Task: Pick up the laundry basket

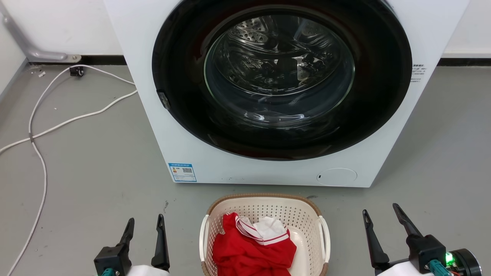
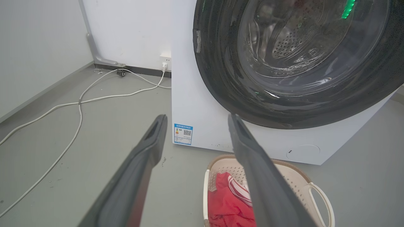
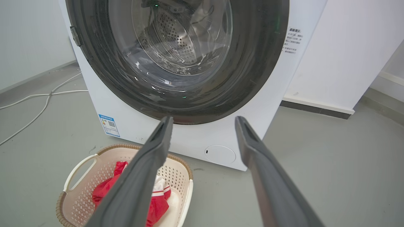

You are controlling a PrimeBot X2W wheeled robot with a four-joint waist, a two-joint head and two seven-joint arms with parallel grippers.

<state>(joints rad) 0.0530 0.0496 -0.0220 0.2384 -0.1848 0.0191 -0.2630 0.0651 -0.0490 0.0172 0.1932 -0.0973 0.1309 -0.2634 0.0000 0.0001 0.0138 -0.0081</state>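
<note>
Laundry basket is on the floor just in front of the washing machine, between the claws, with a red garment inside. Left claw and right claw are both open and empty, each off to its own side of the basket. I'd go two-handed: left onto the left handle, right onto the right handle, close together, lift level so nothing tips.

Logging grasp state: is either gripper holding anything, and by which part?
Nothing is held. The left gripper and right gripper are open, apart from the laundry basket between them.
</note>
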